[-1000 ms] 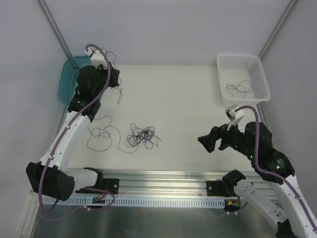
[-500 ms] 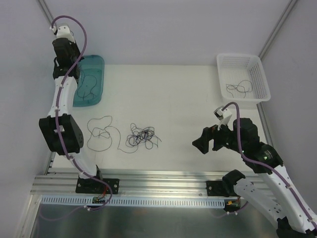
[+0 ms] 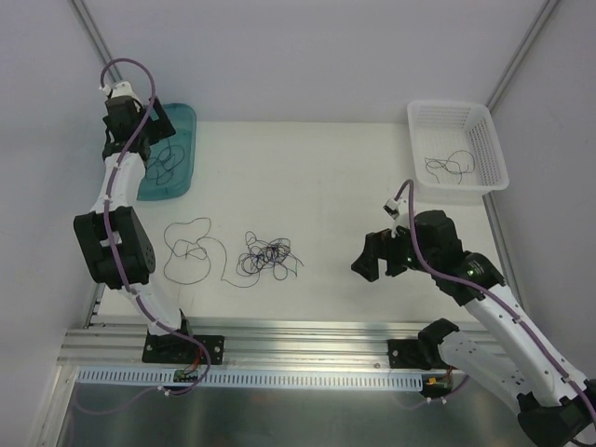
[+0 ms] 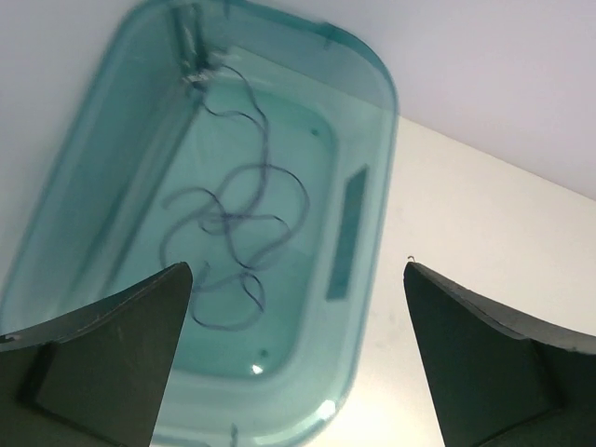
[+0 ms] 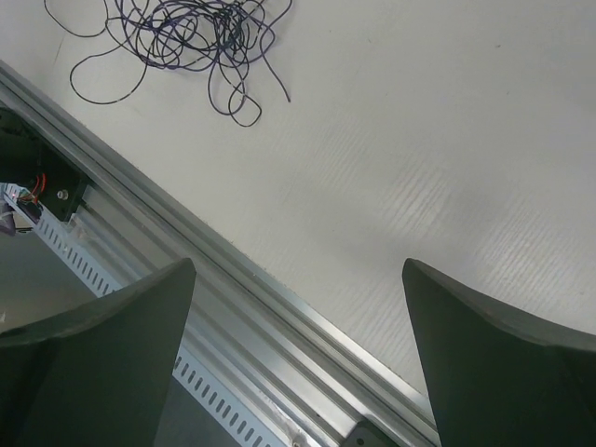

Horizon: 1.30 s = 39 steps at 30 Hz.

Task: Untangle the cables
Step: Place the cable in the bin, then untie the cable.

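The left tool (image 4: 295,270) hangs spread and empty over the teal tray (image 3: 182,115) at ten o'clock (one strand (image 4: 244,222) lies inside). The right tool (image 5: 298,270), also spread, hovers at three o'clock of the cables (image 3: 268,256) tangled on the desk (image 3: 326,186).

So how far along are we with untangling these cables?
Done: one cable lies in the teal bin, another cable in the white basket. In hand: nothing; the left gripper hangs open over the bin, the right gripper open above the table beside the bundle. Left: a loose strand and the tangled bundle on the table.
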### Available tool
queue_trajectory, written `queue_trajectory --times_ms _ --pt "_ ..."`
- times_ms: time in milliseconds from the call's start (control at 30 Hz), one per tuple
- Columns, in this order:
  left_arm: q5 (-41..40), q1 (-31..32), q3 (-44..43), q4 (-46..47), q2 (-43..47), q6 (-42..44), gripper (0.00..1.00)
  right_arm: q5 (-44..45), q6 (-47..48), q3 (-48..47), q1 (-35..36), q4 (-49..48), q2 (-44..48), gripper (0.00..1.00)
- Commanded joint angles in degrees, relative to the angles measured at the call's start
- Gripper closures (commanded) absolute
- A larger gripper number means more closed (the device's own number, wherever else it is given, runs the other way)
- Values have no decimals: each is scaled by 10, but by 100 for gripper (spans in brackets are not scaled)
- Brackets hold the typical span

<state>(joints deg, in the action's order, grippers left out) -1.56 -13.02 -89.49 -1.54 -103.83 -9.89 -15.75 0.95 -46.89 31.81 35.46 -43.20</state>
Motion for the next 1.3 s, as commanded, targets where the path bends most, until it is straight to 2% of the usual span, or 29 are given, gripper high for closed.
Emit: queue_trajectory --times_ms 0,67,200,367,433,533,600,767,967,1067,1100,1267 --pt "71 12 63 3 105 -78 1 -19 -31 12 4 -49 -28 1" --pt "100 36 125 1 139 -104 1 -24 -39 17 9 -58 -42 1" --pt "128 104 226 -42 246 -101 1 -15 -79 35 30 -91 -67 3" --pt "162 186 364 -85 370 -94 1 40 -116 51 80 -117 -94 5" --pt "208 209 415 -96 399 -82 1 52 -132 57 100 -132 -101 5" --pt "263 229 464 -115 446 -67 1 83 -147 58 140 -149 -119 6" --pt "271 256 479 -126 470 -52 1 102 -156 58 160 -163 -136 6" --pt "241 296 514 -147 480 -68 2 153 -202 47 221 -197 -178 8" --pt "139 365 536 -130 437 -134 7 202 -228 31 264 -238 -238 12" --pt "135 381 546 -83 408 -160 14 215 -242 37 274 -275 -268 14" --pt "135 386 549 -59 399 -171 20 217 -249 41 276 -287 -274 15" --pt "126 419 552 -29 337 -191 40 222 -266 54 287 -341 -305 29"
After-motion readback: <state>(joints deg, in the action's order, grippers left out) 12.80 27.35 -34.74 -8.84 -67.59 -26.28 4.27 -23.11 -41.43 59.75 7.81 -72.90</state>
